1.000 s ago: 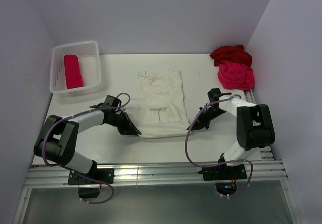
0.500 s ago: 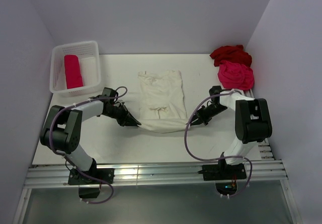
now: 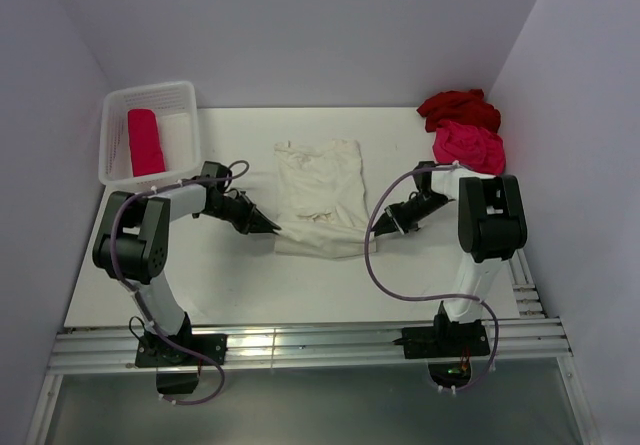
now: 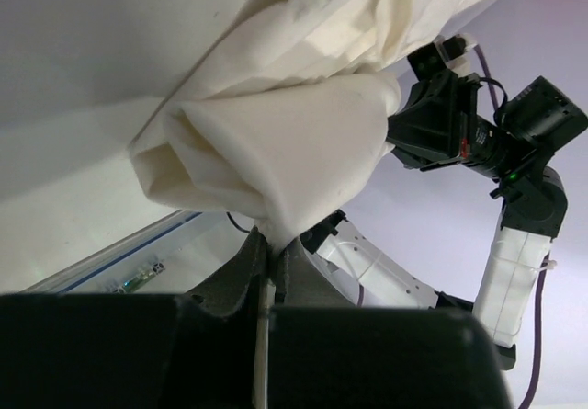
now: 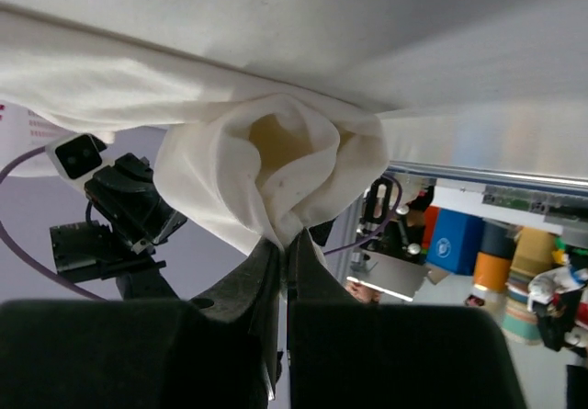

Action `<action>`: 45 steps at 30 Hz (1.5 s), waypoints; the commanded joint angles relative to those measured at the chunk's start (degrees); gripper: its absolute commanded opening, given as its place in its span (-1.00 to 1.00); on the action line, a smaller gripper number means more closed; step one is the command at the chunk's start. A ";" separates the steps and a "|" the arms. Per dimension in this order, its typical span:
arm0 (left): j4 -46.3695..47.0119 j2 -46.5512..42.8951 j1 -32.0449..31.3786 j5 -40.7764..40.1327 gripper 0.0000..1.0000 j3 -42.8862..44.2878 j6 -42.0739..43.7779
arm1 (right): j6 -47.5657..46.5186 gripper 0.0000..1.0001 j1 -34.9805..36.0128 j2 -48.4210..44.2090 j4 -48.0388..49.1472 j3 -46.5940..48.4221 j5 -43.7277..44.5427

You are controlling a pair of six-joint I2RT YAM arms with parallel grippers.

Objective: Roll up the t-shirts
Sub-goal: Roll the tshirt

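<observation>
You are viewing a white mesh basket [image 3: 186,131] sitting at the far-left corner of the white table [image 3: 300,290]; an aluminium rail [image 3: 320,347] is running along that table's near edge.

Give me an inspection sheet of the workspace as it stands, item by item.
Surface: white table, evenly lit.
Job's things: cream-white t-shirt at centre, near hem lifted; dark red t-shirt and hot pink t-shirt heaped far right; rolled pink-red t-shirt in the basket.
Clutter: nothing seen.
Grippers: left gripper and right gripper each shut on a near corner of the cream-white t-shirt.
Cables: a purple cable loops off each arm.
Surroundings: plain walls; metal rail at the near edge.
</observation>
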 commanded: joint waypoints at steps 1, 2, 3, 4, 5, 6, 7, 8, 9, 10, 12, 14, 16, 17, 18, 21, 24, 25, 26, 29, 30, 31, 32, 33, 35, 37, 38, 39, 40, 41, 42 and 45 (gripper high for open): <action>0.51 2.02 0.79 1.48 -0.99 3.48 -0.23 | 4.39 -1.00 -1.14 1.04 -0.54 2.18 -0.89; 0.60 2.46 0.87 1.40 -0.99 4.01 -0.41 | 4.75 -1.00 -1.23 1.65 -0.45 2.53 -0.54; 1.21 3.33 1.05 1.57 -0.99 4.10 -0.58 | 5.01 -1.00 -1.49 2.00 -0.45 3.84 -0.45; 1.65 3.86 1.14 1.66 -0.99 4.27 -0.85 | 5.27 -1.00 -1.58 2.44 -1.40 4.72 -0.10; 1.83 4.30 1.14 1.66 -0.99 4.45 -0.94 | 5.36 -1.00 -1.75 3.23 -1.59 5.69 0.43; 1.83 5.35 1.22 1.66 -0.99 5.06 -0.76 | 5.45 -1.00 -1.84 3.59 -1.68 6.57 0.52; 1.74 5.88 1.22 1.57 -0.99 5.41 -0.67 | 5.37 -1.00 -1.84 4.20 -2.72 8.75 0.87; 1.66 6.41 1.22 1.57 -0.99 5.77 -0.41 | 5.28 -1.00 -1.84 5.34 -2.99 9.91 1.31; 1.66 7.37 1.31 1.57 -0.99 6.29 -0.41 | 5.28 -1.00 -1.84 5.96 -3.08 10.96 1.22; 1.92 7.73 1.31 1.49 -0.99 6.56 -0.50 | 4.93 -1.00 -1.84 6.40 -3.95 12.98 1.40; 2.10 8.69 1.40 1.49 -0.99 7.17 -0.41 | 4.49 -0.91 -1.84 7.72 -4.31 15.09 2.36; 2.71 9.22 1.40 1.66 -0.99 7.87 -0.50 | 3.96 -0.54 -1.84 8.42 -5.37 17.73 3.50; 2.89 9.75 1.40 1.66 -0.95 8.40 -0.41 | 4.66 -0.39 -1.84 8.16 -3.44 17.92 3.24; 3.06 9.93 1.49 1.57 -0.71 8.84 -0.58 | 5.01 -0.28 -3.41 7.73 -2.39 17.83 3.07; 3.41 9.93 1.58 1.66 -0.58 9.11 -0.59 | 5.27 -0.25 -3.43 7.55 -1.60 17.74 2.98; 4.47 9.14 1.66 1.49 -0.20 9.90 -1.20 | 5.19 -0.10 -3.69 7.11 -1.68 19.32 4.21; 5.17 7.91 1.93 1.13 0.17 11.04 -1.82 | 4.31 -0.01 -4.13 6.58 -2.12 21.77 5.18; 5.08 7.74 2.10 1.13 0.26 11.57 -1.90 | 3.61 0.05 -4.22 6.23 -2.46 22.48 5.61; 4.74 7.12 2.36 0.44 0.47 13.05 -1.47 | 3.00 0.06 -4.30 5.36 -2.82 23.10 7.10; 3.94 4.67 3.24 -1.06 0.99 15.69 -0.24 | 0.72 0.13 -4.92 2.02 -0.71 23.37 7.89; 2.81 3.87 3.42 -1.59 0.99 16.22 0.38 | -1.21 0.12 -5.18 0.53 1.29 22.15 7.55; 2.10 3.17 3.60 -1.94 0.99 16.75 1.25 | -1.92 0.15 -5.18 -0.79 2.62 21.44 8.33; 0.96 1.95 3.68 -2.38 0.99 17.80 3.61 | -2.97 0.11 -5.18 -3.33 3.24 20.65 8.78; 0.08 1.24 3.69 -3.60 0.99 17.98 4.76 | -5.77 -0.04 -5.10 -4.74 5.42 18.47 7.65; -0.71 -1.04 2.90 -4.14 0.98 16.94 7.66 | -7.46 -0.50 -3.96 -7.30 7.20 16.34 7.81; -1.68 -2.11 1.76 -5.37 0.77 15.97 9.25 | -10.71 -1.00 -2.56 -8.88 10.26 13.62 5.89; -1.68 -3.33 0.36 -5.89 0.70 14.57 10.30 | -11.15 -1.00 -2.55 -9.33 10.28 12.83 6.40; -1.51 -4.12 -0.35 -6.42 0.60 13.86 10.49 | -12.12 -1.00 -0.81 -9.85 10.80 11.43 6.06; -0.55 -5.09 -1.14 -7.12 0.29 12.99 10.40 | -12.65 -1.00 -0.27 -10.99 13.33 10.54 5.19; 2.24 -6.66 -3.06 -7.13 0.10 11.15 9.79 | -12.91 -1.00 1.39 -11.52 14.05 10.01 5.09; 3.40 -7.20 -4.13 -7.04 -0.05 10.44 9.35 | -13.61 -1.00 2.36 -11.87 14.49 9.49 5.09; 6.92 -6.95 -9.13 -6.42 -0.48 9.99 8.99 | -16.24 -1.00 7.27 -12.14 16.25 9.74 4.56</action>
